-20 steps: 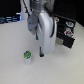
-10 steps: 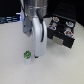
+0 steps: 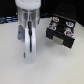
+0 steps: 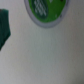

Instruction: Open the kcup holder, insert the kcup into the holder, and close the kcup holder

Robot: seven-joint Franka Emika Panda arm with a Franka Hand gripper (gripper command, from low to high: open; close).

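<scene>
- Up close, the wrist view shows the kcup (image 4: 46,11) with its green top, cut off by the frame edge, on the white table (image 4: 45,55).
- Blurred green shape beside it; unidentifiable.
- Gripper (image 3: 28,60) hides the kcup in the exterior view; jaw state unclear.
- Farther off, the kcup holder (image 3: 61,33) sits at the exterior view's right.

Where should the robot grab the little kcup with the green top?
Probably from straight above, pinching the round sides of the kcup. The wrist view shows its green circular top facing up at the camera, so it seems to stand upright, with bare white table around it.
</scene>
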